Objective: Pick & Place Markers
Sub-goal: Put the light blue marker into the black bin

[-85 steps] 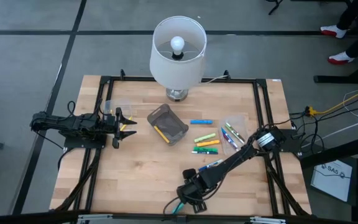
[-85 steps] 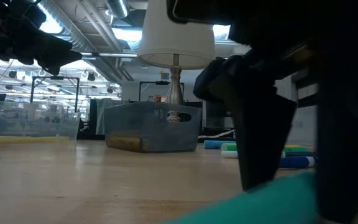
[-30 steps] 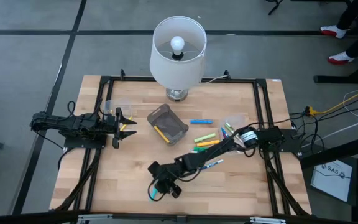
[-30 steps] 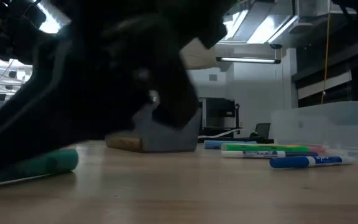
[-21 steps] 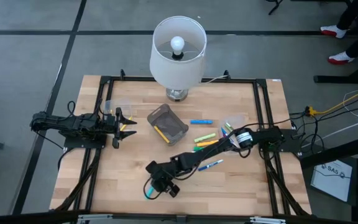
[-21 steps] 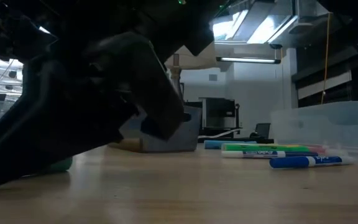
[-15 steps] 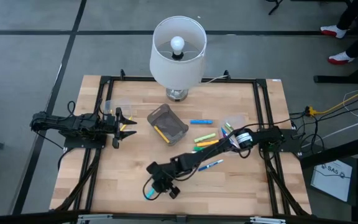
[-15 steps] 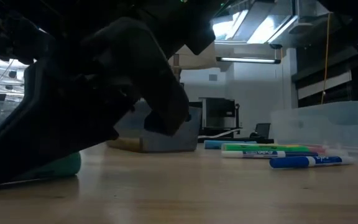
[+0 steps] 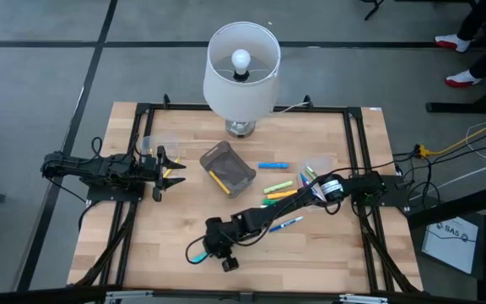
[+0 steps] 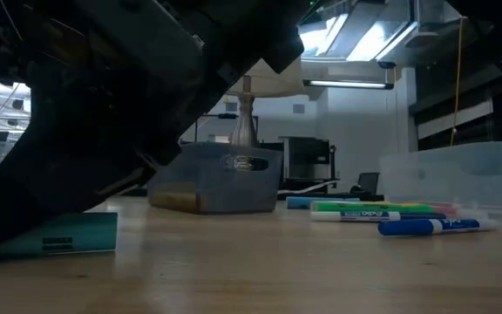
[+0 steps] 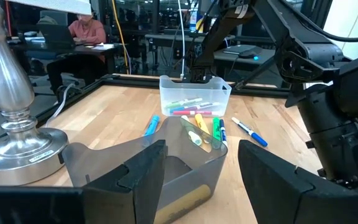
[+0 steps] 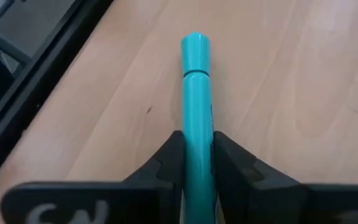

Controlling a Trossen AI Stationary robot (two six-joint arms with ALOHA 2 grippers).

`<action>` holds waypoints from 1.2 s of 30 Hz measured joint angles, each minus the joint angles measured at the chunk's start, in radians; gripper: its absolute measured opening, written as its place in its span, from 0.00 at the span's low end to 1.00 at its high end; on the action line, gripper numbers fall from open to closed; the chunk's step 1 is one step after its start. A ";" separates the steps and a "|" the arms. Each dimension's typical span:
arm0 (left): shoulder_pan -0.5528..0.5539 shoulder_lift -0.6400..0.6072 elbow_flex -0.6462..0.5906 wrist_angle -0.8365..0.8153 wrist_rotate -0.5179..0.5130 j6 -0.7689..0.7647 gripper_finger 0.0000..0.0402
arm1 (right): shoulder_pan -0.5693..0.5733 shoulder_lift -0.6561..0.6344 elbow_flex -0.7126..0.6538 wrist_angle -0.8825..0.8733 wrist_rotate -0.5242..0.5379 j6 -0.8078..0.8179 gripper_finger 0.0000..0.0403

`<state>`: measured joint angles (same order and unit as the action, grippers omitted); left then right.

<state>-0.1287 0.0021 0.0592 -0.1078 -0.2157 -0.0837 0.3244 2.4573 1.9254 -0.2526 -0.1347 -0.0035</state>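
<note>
Teal marker (image 12: 196, 118) lay clamped lengthwise between the right gripper's (image 12: 197, 158) fingers, cap pointing straight ahead; left gripper (image 9: 169, 165) waited open, well apart.

- Wooden table (image 9: 175, 228), butcher-block top, edged by a black metal frame (image 9: 350, 152).
- Table lamp (image 9: 242, 69) at the far edge, white drum shade, bulb unlit, silver base (image 11: 17, 146).
- Grey translucent bin (image 9: 227, 168) near table centre, set askew.
- Clear plastic container (image 11: 194, 99) at the table's right side.
- Person in a red top (image 11: 86, 29) seated in the room behind.
</note>
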 joint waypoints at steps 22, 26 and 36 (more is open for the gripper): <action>0.000 0.000 0.000 0.000 0.000 0.000 0.49 | 0.024 -0.010 -0.004 0.013 0.067 0.079 0.16; 0.000 0.000 0.000 0.000 0.000 0.000 0.49 | 0.041 -0.045 -0.006 -0.048 0.148 0.070 0.16; 0.000 0.000 0.000 0.000 0.000 0.000 0.49 | 0.076 -0.126 -0.006 -0.146 0.241 0.066 0.16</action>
<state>-0.1287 0.0021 0.0591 -0.1078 -0.2157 -0.0837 0.4005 2.3312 1.9194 -0.3981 0.1065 0.0628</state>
